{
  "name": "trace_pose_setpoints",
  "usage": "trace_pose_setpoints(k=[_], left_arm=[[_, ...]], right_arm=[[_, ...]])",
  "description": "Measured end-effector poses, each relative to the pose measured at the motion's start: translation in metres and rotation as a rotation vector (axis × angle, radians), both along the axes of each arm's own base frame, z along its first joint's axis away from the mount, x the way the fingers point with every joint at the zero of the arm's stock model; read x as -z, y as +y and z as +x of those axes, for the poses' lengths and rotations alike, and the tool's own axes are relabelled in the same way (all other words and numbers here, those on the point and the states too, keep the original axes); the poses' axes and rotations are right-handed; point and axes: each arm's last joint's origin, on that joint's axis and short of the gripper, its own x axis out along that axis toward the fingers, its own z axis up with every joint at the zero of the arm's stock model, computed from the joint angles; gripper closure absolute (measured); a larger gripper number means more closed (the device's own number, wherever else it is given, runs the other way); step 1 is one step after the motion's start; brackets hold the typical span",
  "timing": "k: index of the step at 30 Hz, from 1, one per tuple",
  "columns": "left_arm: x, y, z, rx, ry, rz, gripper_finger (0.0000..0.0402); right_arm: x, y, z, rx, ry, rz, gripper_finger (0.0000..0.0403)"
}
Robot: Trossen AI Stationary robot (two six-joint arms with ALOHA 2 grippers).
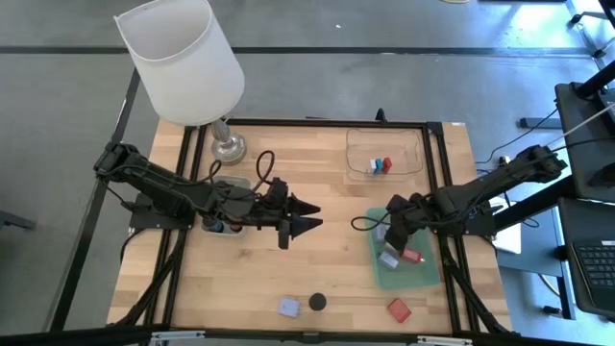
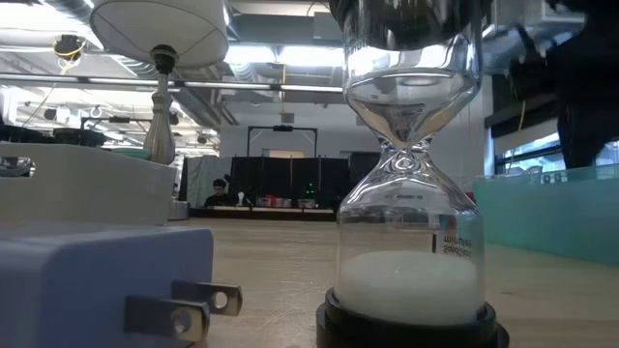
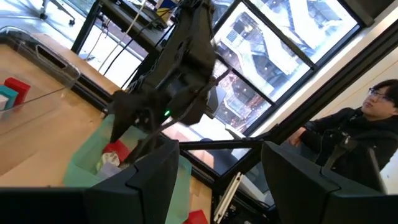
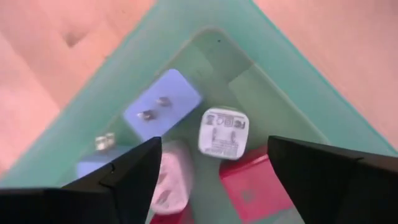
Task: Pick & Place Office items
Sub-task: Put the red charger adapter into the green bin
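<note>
Your right tool [image 4: 211, 168] hangs open and empty over the green tray [image 1: 377, 261], chargers [image 4: 222, 134] lying inside. Lift straight clear of the rim. Left tool [image 1: 312, 215] waits part-open, empty, above the worktop [image 1: 336, 269].

Lamp [image 1: 187, 58]: white shade, silver base — bench's far left.
Clear tray [image 1: 386, 154]: far right.
Green tray [image 1: 404, 259]: near right.
Person [image 3: 367, 134]: seated beyond bench [image 1: 327, 240].
</note>
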Motion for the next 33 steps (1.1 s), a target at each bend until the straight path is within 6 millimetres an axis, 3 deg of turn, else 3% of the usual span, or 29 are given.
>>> trace_pose_setpoints(k=[10,16,21,26,29,33], left_arm=[[0.011,0.000,-0.001,0.000,0.105,0.016,0.0176],[0.019,-0.004,-0.004,0.035,0.195,0.018,0.0176],[0.025,-0.011,-0.008,0.063,0.250,0.036,0.0176],[0.028,-0.016,-0.010,0.080,0.281,0.072,0.0176],[0.028,-0.017,-0.011,0.087,0.287,0.101,0.0176],[0.028,-0.017,-0.011,0.091,0.287,0.127,0.0176]], right_arm=[[-0.088,0.013,0.017,0.064,-0.160,0.141,0.0128],[-0.115,0.047,0.017,0.012,-0.322,0.318,0.0134],[-0.114,0.092,0.016,-0.100,-0.393,0.437,0.0135],[-0.098,0.143,0.014,-0.216,-0.356,0.549,0.0135],[-0.081,0.169,0.008,-0.271,-0.194,0.653,0.0135],[-0.055,0.187,0.000,-0.169,0.166,0.748,0.0135]])
